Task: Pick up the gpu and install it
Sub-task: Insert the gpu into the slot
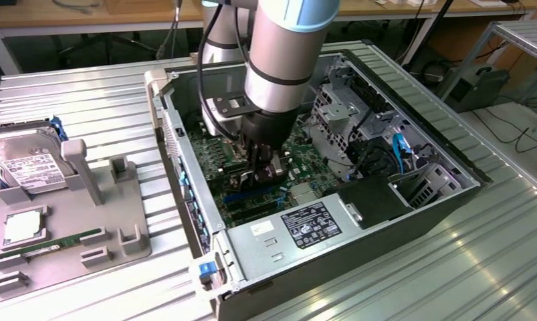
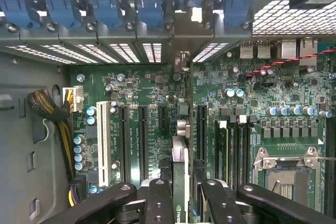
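On the metal tabletop, the open computer case lay with its green motherboard exposed. Inside, the claw was clenched on the gpu, edge-down over the expansion slots.

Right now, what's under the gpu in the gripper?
The gripper holds the gpu edge-on over the green motherboard, among black expansion slots. The slot directly beneath it is covered by the card.
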`<state>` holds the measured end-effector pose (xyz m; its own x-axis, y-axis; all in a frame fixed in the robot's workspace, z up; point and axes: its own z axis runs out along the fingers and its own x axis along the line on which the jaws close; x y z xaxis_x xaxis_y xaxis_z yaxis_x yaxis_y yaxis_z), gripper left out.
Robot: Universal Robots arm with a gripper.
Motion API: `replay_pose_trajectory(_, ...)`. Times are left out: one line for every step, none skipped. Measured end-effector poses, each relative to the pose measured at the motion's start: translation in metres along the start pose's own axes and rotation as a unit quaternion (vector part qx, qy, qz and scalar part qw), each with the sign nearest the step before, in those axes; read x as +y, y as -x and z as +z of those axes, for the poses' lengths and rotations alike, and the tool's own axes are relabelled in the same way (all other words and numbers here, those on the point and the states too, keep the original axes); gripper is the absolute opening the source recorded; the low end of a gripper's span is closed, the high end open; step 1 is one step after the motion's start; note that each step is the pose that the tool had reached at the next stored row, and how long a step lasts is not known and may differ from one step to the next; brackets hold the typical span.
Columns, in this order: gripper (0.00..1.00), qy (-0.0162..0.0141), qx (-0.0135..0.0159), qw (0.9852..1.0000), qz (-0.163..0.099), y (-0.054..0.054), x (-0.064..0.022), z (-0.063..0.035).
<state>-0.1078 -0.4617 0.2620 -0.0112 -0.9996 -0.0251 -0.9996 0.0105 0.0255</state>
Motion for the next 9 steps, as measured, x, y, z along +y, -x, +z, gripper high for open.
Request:
replay_pose_trajectory(0.26, 0.0005, 0.0004, 1.0000, 0.000, 0.0000, 0.0000, 0.0006)
replay_pose_trajectory(0.26, 0.0011, 0.0006, 1.0000, 0.000, 0.0000, 0.0000, 0.0013)
replay_pose_trajectory(0.26, 0.0018, 0.0008, 1.0000, 0.000, 0.0000, 0.0000, 0.0022)
replay_pose_trajectory(0.26, 0.0027, 0.0009, 1.0000, 0.000, 0.0000, 0.0001, 0.0028)
replay_pose_trajectory(0.26, 0.0036, 0.0010, 1.0000, 0.000, 0.0000, 0.0001, 0.0032)
replay_pose_trajectory(0.26, 0.0047, 0.0012, 1.0000, 0.000, -0.0001, 0.0003, 0.0038)
replay_pose_trajectory(0.26, 0.0056, 0.0014, 1.0000, 0.000, -0.0001, 0.0004, 0.0043)
replay_pose_trajectory(0.26, 0.0063, 0.0015, 1.0000, 0.000, -0.0001, 0.0004, 0.0050)
replay_pose_trajectory(0.26, 0.0069, 0.0017, 1.0000, 0.000, -0.0002, 0.0005, 0.0057)
